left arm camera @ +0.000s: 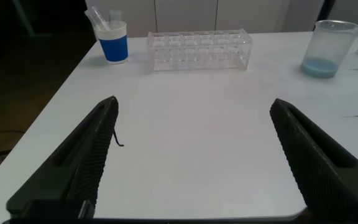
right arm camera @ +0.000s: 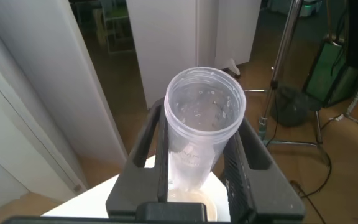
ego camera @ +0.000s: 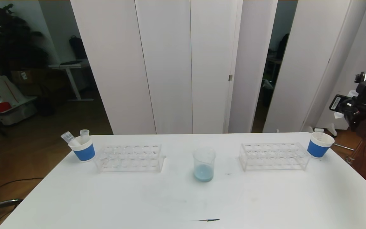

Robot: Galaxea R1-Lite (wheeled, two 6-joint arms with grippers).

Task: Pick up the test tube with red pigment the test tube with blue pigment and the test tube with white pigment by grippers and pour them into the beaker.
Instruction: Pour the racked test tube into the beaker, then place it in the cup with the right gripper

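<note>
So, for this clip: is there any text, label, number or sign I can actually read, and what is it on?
No text can be read in any view.
White label with dark print on the black equipment at the right edge: too small to read.
Faint markings on the test tube held in the right end effector: too blurred to read.
Markings on the beaker: too faint to read.
Blue-and-white paper cups: no print visible.

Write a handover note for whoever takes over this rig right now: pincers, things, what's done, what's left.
Left pincer: open, idle above the table.
Right pincer: shut on a clear tube; contents unclear.
Beaker: mid-table, pale blue liquid inside.
Left rack and right rack empty; two tubes in left cup.
Done: some pouring, apparently.
Left: check held tube, pour any remainder.
</note>
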